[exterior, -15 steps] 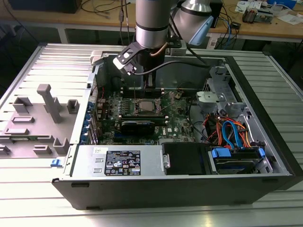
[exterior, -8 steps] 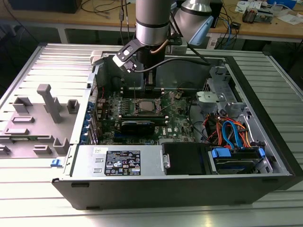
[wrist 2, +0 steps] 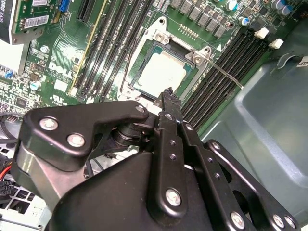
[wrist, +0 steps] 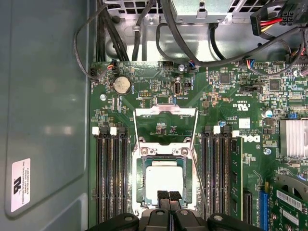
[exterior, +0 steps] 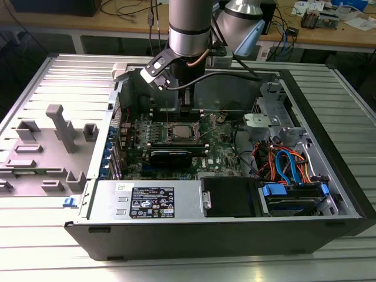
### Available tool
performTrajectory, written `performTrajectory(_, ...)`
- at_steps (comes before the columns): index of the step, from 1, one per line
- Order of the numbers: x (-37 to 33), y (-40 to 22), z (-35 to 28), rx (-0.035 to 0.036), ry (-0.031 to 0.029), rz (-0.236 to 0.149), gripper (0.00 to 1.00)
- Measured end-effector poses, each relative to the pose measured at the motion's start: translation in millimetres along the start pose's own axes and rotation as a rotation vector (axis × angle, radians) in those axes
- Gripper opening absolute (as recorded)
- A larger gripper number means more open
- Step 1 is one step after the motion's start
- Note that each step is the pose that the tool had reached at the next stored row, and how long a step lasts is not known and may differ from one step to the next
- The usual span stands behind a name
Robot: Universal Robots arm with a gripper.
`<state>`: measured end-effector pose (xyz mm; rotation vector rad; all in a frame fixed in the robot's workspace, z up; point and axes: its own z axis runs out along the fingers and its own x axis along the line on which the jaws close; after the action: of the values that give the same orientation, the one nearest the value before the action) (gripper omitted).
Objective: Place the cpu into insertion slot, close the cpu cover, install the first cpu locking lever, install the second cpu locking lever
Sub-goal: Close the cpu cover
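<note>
While the black two-fingered gripper (wrist: 169, 195) hangs low over the green circuit board (wrist: 221, 103), its fingertips are pressed together with nothing between them. Item: the cpu (wrist: 163, 179), a small flat square chip with a dull silvery metal top, lies level directly under and just ahead of those tips; whether they touch it cannot be told. In the second wrist view the joined tips of the gripper (wrist 2: 168, 92) overlap the near edge of the cpu (wrist 2: 161, 72). Item: the insertion slot (wrist: 140, 185), a small square socket with a thin metal frame, encloses the chip on all sides. Item: the cpu cover (wrist: 166, 111), a thin silvery frame plate with a large square opening, stands swung open beyond the chip, on the side away from the fingers. Item: a thin metal wire lever (wrist 2: 224, 76) runs out from one socket corner. Item: long narrow black memory slots (wrist: 109, 178) flank the fingers on both sides. Item: the grey robot arm (exterior: 188, 26) reaches down into an open dark computer case (exterior: 205, 235).
</note>
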<state>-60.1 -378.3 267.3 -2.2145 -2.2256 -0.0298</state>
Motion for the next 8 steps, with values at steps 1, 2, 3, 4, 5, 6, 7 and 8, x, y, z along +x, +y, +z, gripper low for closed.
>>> performTrajectory(1,0.0,0.2,0.0,0.0,0.0,0.0,0.11)
performTrajectory(2,0.0,0.3,0.0,0.0,0.0,0.0,0.11)
performTrajectory(3,0.0,0.5,0.0,0.0,0.0,0.0,0.11)
performTrajectory(4,0.0,0.7,0.0,0.0,0.0,0.0,0.11)
performTrajectory(5,0.0,1.1,0.0,0.0,0.0,0.0,0.11)
performTrajectory(6,0.0,1.5,0.0,-0.0001,0.0,0.0,0.11)
performTrajectory(7,0.0,2.0,0.0,-0.0001,0.0,0.0,0.11)
performTrajectory(8,0.0,2.3,0.0,0.0,0.0,0.0,0.11)
